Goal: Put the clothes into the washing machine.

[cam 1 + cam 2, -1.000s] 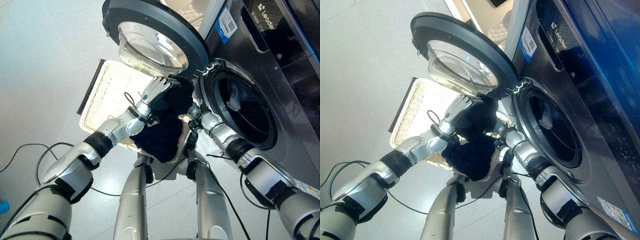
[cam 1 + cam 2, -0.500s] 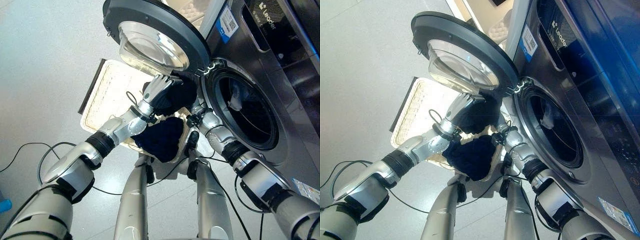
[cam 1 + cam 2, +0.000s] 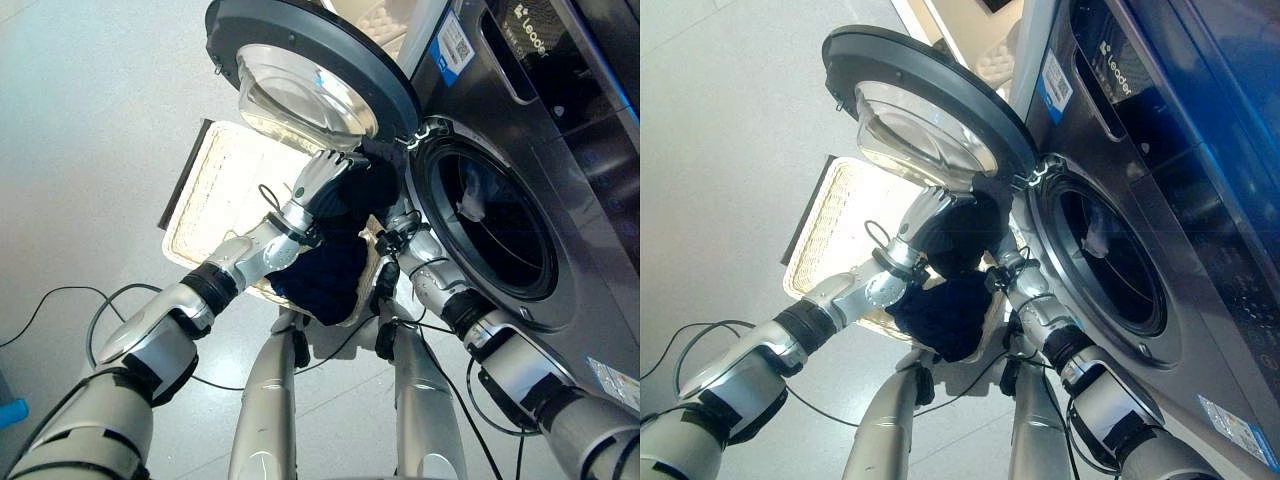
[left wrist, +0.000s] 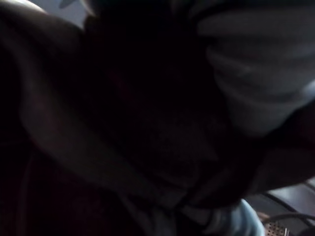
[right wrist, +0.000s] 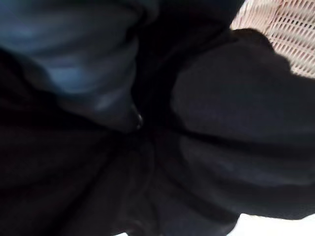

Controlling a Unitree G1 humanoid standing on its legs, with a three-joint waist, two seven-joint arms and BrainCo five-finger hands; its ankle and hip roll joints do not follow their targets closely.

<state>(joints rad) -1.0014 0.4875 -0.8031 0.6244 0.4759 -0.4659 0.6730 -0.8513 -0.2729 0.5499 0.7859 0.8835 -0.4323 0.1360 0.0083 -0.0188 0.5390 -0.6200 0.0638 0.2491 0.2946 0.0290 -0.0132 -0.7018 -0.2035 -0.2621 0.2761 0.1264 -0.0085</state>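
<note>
A bundle of dark navy clothing [image 3: 335,255] is seen held up between the two hands, just outside the drum opening [image 3: 490,225] of a front-loading washing machine [image 3: 560,110]. The cloth is soft, crumpled and matte, bunched into a rounded upper lump with a separate cloth lying in the basket below. The left hand [image 3: 322,178] is laid against the upper lump with silver fingers curled into the cloth and close together. The right hand [image 3: 395,238] is pressed into the cloth from the machine's side; its fingers are buried in the fabric, so their state cannot be told. The machine's casing is dark, glossy metal. Its round door [image 3: 300,70], a dark ring around a bulging clear glass bowl, is swung open above the hands. A pale woven laundry basket [image 3: 215,185] with a mesh-like weave is seen beneath the clothing. The floor [image 3: 90,130] is smooth, light grey and faintly speckled
</note>
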